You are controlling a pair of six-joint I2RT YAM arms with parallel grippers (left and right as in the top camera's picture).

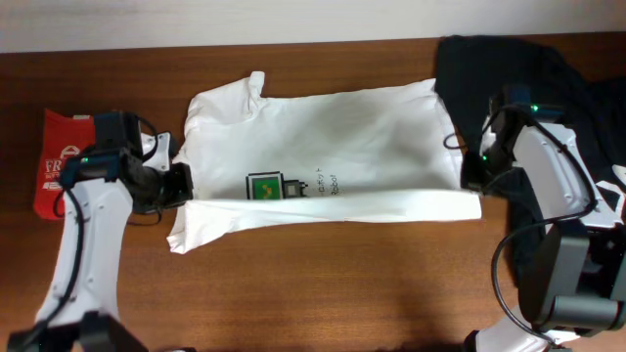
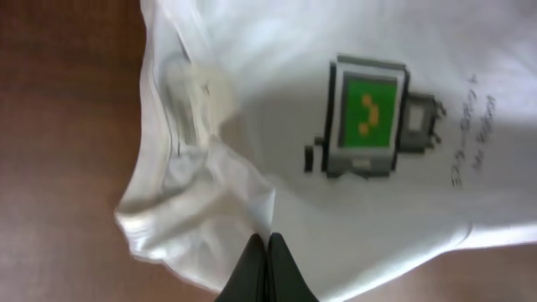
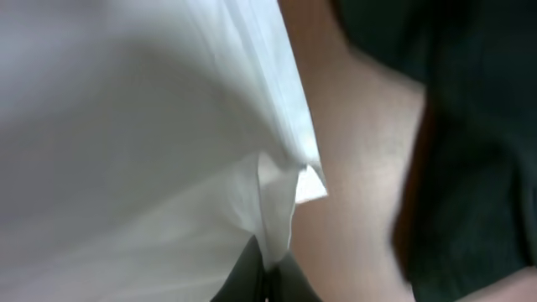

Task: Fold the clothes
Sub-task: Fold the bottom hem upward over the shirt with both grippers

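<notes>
Pinching at both ends now: my left hand (image 1: 182, 186) is pressed together on the collar-side edge of the wrinkled white cotton T-shirt (image 1: 333, 127), and my right hand (image 1: 469, 176) is pressed together on the hem corner; both wrist views show white cloth running in between the fingers. The T-shirt lies mid-tabletop, lengthwise left to right, with the green-and-yellow square label (image 1: 262, 186) facing up and the near edge held up off the table. I read this step as a lengthwise fold. To do it well, I'd lift both ends together at equal height, hold the edge taut so the middle doesn't sag, carry it straight across and lay edge on edge. For room, the brown wooden tabletop (image 1: 323, 284) is bare on the near side, with only a thin strip on the far side. The large black shirt (image 1: 528, 59) sits just beside the hem, so my right hand risks snagging it. The red printed shirt (image 1: 57, 161) sits behind my left arm, apart from the T-shirt.
</notes>
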